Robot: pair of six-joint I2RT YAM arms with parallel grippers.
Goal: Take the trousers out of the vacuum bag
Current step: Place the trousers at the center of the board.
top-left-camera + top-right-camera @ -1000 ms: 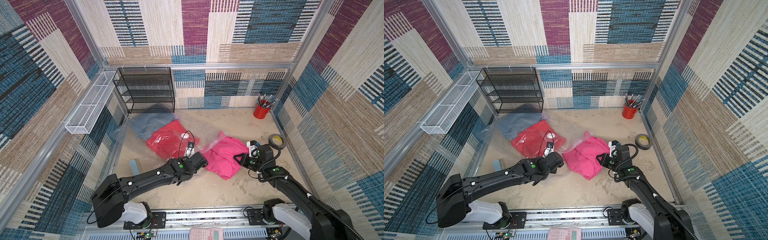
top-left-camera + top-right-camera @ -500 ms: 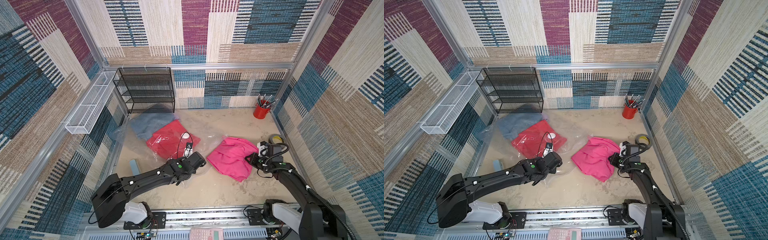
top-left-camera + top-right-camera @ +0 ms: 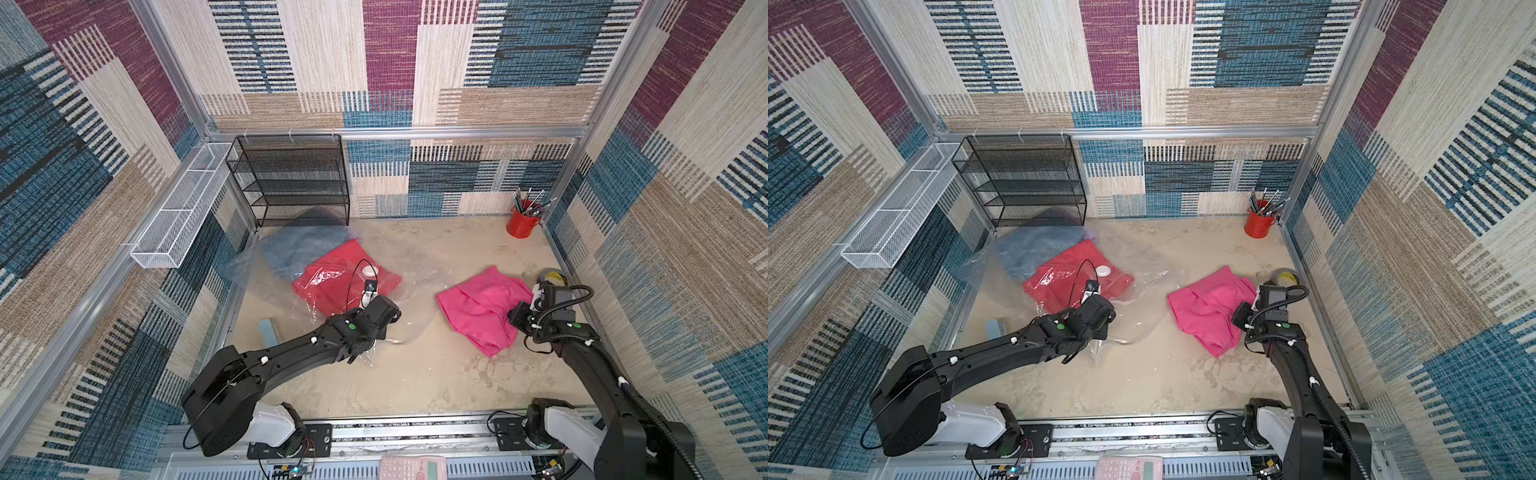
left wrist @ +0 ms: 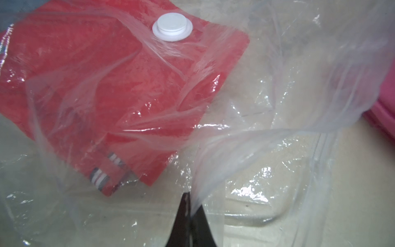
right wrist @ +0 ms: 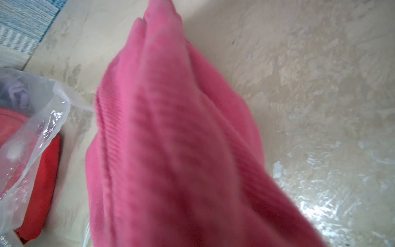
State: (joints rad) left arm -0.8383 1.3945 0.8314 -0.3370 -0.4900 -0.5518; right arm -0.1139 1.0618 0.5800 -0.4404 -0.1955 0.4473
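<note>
The vacuum bag (image 3: 415, 282) lies crumpled at the left and middle of the floor, its white valve cap (image 3: 368, 271) facing up. Red trousers (image 3: 332, 282) with striped cuffs (image 4: 100, 177) and light-blue denim trousers (image 3: 303, 245) lie inside it. In the right wrist view a bit of lilac cloth (image 5: 17, 94) also shows through the plastic. My left gripper (image 4: 189, 203) is shut on a fold of the bag's film near its open end. Pink trousers (image 3: 478, 311) lie outside the bag at the right. My right gripper (image 3: 521, 316) is shut on their right edge, and the cloth hides its jaws.
A black mesh shelf (image 3: 291, 178) and a white wire basket (image 3: 183, 208) stand at the back left. A red cup of pens (image 3: 521, 220) is in the back right corner, with a tape roll (image 3: 552, 276) by the right wall. A pale blue object (image 3: 268, 330) lies near the left wall.
My right gripper has pulled the pink trousers to the right, away from the bag's mouth. The left gripper has kept its hold on the bag and barely moved.
</note>
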